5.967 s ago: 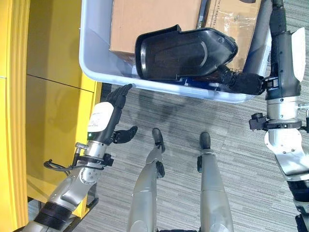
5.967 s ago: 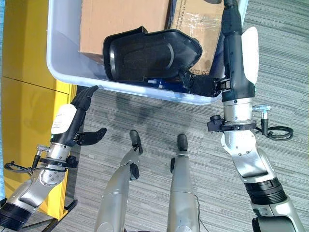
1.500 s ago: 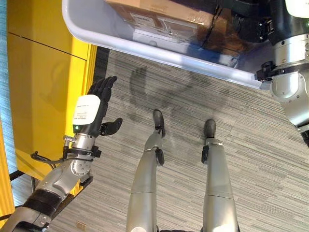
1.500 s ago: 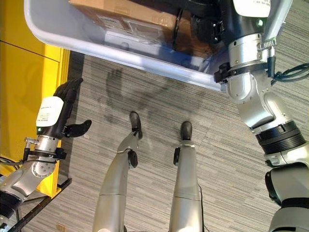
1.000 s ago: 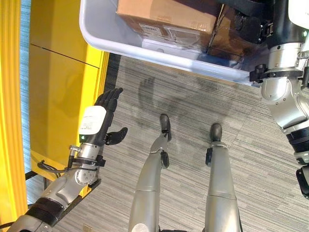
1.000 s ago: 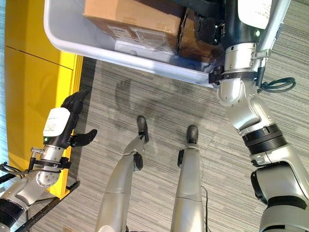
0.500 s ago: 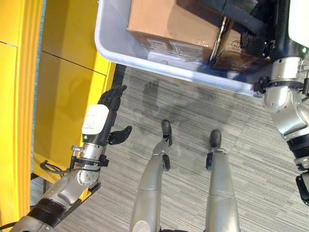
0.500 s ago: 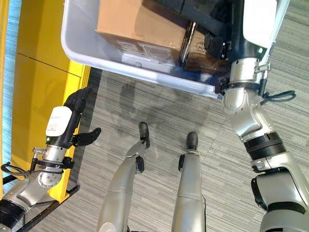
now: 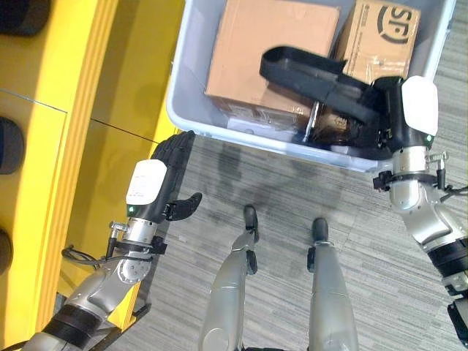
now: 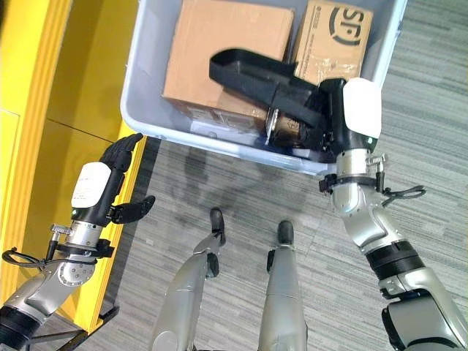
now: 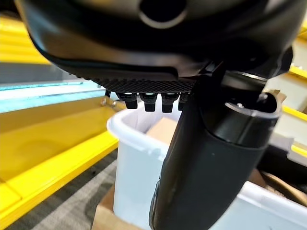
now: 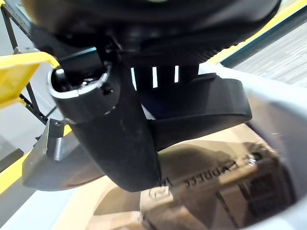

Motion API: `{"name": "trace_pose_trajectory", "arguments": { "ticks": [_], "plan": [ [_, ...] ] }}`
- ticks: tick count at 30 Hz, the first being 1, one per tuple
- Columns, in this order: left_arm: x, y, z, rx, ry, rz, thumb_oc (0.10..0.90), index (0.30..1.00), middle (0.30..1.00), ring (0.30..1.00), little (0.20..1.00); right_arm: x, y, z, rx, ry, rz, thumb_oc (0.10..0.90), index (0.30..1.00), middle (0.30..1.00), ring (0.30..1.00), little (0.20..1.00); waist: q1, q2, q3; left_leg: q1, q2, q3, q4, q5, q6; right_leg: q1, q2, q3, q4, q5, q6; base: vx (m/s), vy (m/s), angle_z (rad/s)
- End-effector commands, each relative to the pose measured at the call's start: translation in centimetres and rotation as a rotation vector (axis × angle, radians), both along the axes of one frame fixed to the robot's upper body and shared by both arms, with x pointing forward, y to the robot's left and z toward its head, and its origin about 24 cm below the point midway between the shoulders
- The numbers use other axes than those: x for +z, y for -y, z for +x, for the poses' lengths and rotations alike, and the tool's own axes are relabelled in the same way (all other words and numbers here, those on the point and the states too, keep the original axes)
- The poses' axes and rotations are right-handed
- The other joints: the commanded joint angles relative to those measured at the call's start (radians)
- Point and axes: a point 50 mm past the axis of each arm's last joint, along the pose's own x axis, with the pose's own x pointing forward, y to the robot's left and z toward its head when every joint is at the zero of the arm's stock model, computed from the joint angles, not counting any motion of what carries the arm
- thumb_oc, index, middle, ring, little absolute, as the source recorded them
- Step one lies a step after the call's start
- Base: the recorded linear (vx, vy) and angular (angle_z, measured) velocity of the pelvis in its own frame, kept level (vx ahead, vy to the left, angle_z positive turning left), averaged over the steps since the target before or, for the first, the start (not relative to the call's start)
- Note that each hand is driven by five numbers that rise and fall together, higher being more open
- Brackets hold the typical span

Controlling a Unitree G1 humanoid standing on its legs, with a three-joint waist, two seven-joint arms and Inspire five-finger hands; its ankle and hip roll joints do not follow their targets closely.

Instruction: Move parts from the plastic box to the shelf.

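Your right hand clamps the black part above the plastic box.
Left hand, fingers relaxed and apart, waits at 8 o'clock of the box — free beside the yellow shelf.

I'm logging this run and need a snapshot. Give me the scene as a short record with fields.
container: plastic box on a cardboard box, beside the yellow shelf
contents: two cardboard boxes
part: black part, above the cardboard boxes
right hand: shut on the black part
left hand: open, holding nothing, near the box's corner
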Motion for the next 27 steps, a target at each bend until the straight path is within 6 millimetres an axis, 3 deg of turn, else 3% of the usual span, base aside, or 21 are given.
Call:
{"name": "trace_pose_trajectory", "arguments": {
  "ticks": [1, 11, 18, 23, 24, 27],
  "plan": [
    [1.6, -0.2, -0.6, 0.009, 0.097, -0.062, 0.9, 1.0, 1.0, 1.0, 1.0, 5.5, 0.4, -1.4, 0.027, 0.26, 0.047, 0.4, 0.3, 0.3, 0.3, 0.3, -0.049, -0.014, 0.006, 0.075, 0.02, -0.087, 0.017, -0.16, -0.017, 0.104, 0.021, -0.075, -0.065, -0.085, -0.075, 0.03, 0.0, 0.0],
    [1.9, 0.0, -0.3, -0.019, 0.104, -0.075, 0.9, 1.0, 1.0, 1.0, 1.0, 6.6, 1.1, -1.8, 0.122, 0.258, 0.184, 0.4, 0.3, 0.3, 0.3, 0.3, -0.064, -0.022, 0.006, 0.163, 0.028, -0.085, -0.012, -0.163, -0.018, 0.19, 0.016, -0.074, -0.095, -0.082, -0.072, 0.01, 0.004, -0.03],
    [2.4, -0.4, -0.1, -0.022, 0.108, -0.094, 0.9, 1.0, 1.0, 1.0, 1.0, 7.2, 1.4, -3.5, 0.291, 0.237, 0.325, 0.4, 0.3, 0.3, 0.3, 0.3, -0.096, -0.048, 0.003, 0.255, 0.041, -0.077, -0.025, -0.18, -0.016, 0.282, 0.016, -0.071, -0.116, -0.081, -0.067, 0.02, -0.008, -0.03],
    [2.3, -0.2, -0.2, -0.054, 0.091, -0.098, 0.9, 1.0, 1.0, 1.0, 1.0, 6.4, 1.2, -3.9, 0.497, 0.071, 0.454, 0.4, 0.3, 0.3, 0.3, 0.3, -0.108, -0.065, -0.03, 0.294, 0.049, -0.075, -0.036, -0.188, -0.017, 0.326, 0.021, -0.069, -0.145, -0.075, -0.069, 0.03, -0.021, -0.02],
    [2.2, -0.2, -0.2, -0.07, 0.087, -0.094, 0.9, 1.0, 1.0, 1.0, 1.0, 5.9, 0.9, -3.9, 0.62, -0.019, 0.508, 0.4, 0.3, 0.3, 0.3, 0.3, -0.112, -0.075, -0.044, 0.31, 0.055, -0.074, -0.041, -0.19, -0.018, 0.343, 0.022, -0.07, -0.156, -0.072, -0.069, 0.02, -0.041, -0.01],
    [2.1, -0.3, -0.1, -0.082, 0.081, -0.103, 0.9, 1.0, 1.0, 1.0, 1.0, 4.9, 0.5, -4.1, 0.757, -0.134, 0.539, 0.4, 0.3, 0.3, 0.3, 0.3, -0.115, -0.089, -0.062, 0.332, 0.062, -0.075, -0.05, -0.191, -0.019, 0.369, 0.024, -0.072, -0.174, -0.066, -0.068, 0.02, -0.064, -0.01]
  ]
}}
